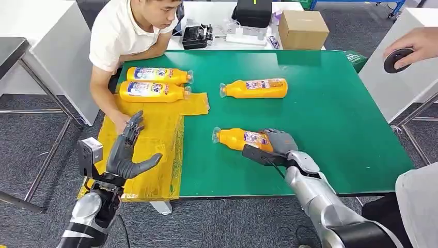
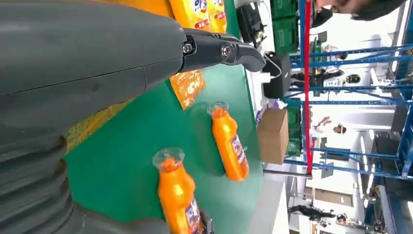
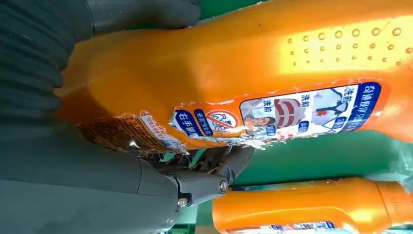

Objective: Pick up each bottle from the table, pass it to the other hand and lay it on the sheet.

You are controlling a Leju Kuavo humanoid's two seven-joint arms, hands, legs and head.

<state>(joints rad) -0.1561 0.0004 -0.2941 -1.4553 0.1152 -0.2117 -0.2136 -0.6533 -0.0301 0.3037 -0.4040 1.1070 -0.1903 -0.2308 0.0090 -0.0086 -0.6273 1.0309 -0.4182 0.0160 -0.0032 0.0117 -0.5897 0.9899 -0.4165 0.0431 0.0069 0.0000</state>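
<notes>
Four orange bottles lie on the green table point(image 1: 330, 119). Two of them point(image 1: 157, 75) point(image 1: 152, 91) rest on the yellow sheet point(image 1: 155, 139) at the left. A third bottle point(image 1: 255, 88) point(image 2: 229, 144) point(image 3: 302, 207) lies alone mid-table. The nearest bottle point(image 1: 238, 138) point(image 2: 178, 195) point(image 3: 243, 63) lies on its side near the front edge, and my right hand point(image 1: 276, 143) point(image 3: 73, 185) grips its base end, thumb on one side and fingers on the other. My left hand point(image 1: 126, 152) is raised over the sheet's near part, fingers point(image 2: 214, 51) spread and holding nothing.
A person sits at the table's far left with a hand point(image 1: 121, 124) resting on the sheet near my left hand. At the right edge another person's hand holds a dark round object point(image 1: 397, 59). A cardboard box point(image 1: 302, 28) and black devices point(image 1: 196, 36) stand behind the table.
</notes>
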